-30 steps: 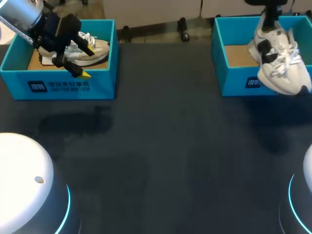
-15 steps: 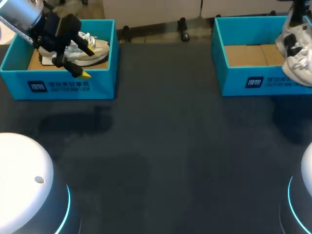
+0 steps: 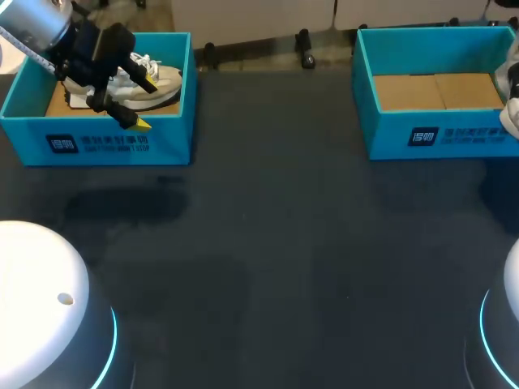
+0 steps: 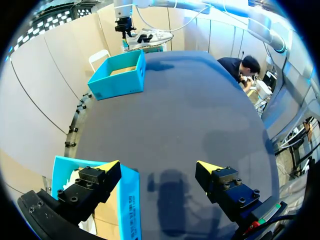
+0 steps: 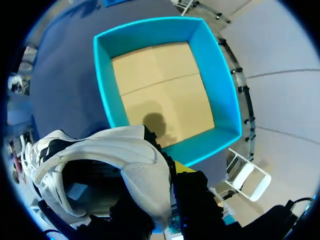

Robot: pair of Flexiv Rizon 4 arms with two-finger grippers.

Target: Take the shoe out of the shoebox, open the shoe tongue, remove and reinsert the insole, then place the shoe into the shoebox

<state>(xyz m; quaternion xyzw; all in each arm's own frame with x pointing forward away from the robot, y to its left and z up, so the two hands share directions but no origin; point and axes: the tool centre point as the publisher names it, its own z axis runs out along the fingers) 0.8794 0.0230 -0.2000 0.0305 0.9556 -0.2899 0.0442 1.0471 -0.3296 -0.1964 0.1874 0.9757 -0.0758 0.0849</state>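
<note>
At the far right of the dark bench (image 3: 284, 243), right pincer (image 5: 167, 172) is clamping a white shoe (image 3: 511, 97) by its heel, just outside the blue right box (image 3: 438, 138); left pincer (image 4: 157, 166), fingers apart, is hovering over the front wall of the left box (image 3: 105, 146); a second shoe (image 3: 158, 81) is lying inside.

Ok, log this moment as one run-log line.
left fingers: open, over left shoebox edge | right fingers: shut on held shoe, outside empty right shoebox | step: shoe out
</note>
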